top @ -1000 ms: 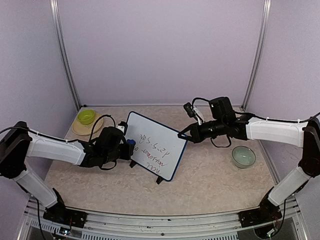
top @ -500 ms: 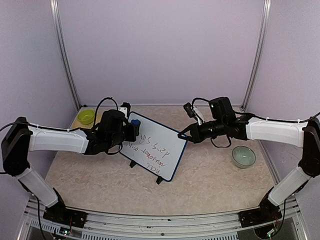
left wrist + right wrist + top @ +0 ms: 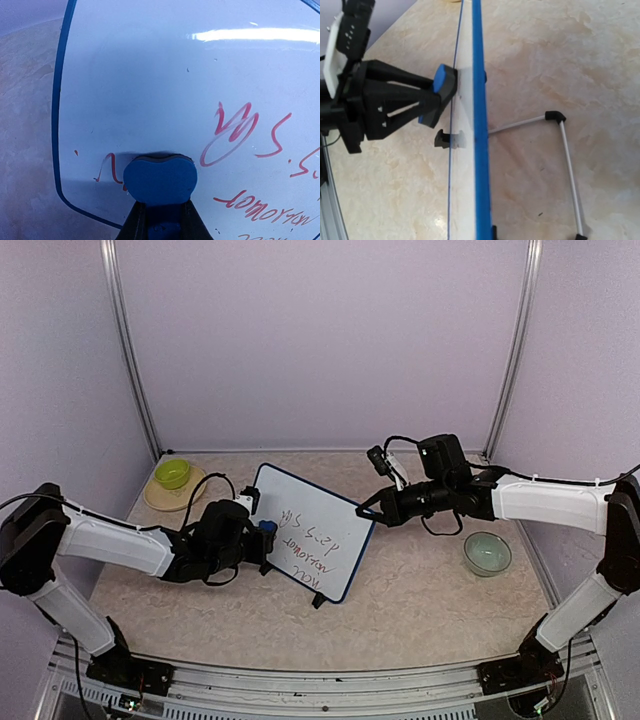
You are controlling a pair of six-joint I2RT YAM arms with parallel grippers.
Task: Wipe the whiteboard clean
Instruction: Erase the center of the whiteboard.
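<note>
The whiteboard point(image 3: 318, 532) stands tilted on its legs mid-table, with red and dark handwriting on its lower half and a wiped patch at its upper left. My left gripper point(image 3: 260, 536) is shut on a blue eraser point(image 3: 160, 179), which is pressed flat against the whiteboard point(image 3: 150, 85) near its lower left corner, over a red stroke. My right gripper point(image 3: 363, 510) is shut on the board's right edge. The right wrist view looks along the blue frame point(image 3: 480, 125) and shows the eraser point(image 3: 441, 80) against the face; its own fingers are out of frame.
A yellow-green bowl point(image 3: 172, 473) sits on a tan plate point(image 3: 158, 499) at the back left. A pale green bowl point(image 3: 487, 552) stands on the right. The board's wire leg point(image 3: 565, 150) reaches out behind it.
The left gripper swept the eraser up to the board's top left corner and back down to its lower left. Some writing on the left side is gone. The right arm has not moved.
</note>
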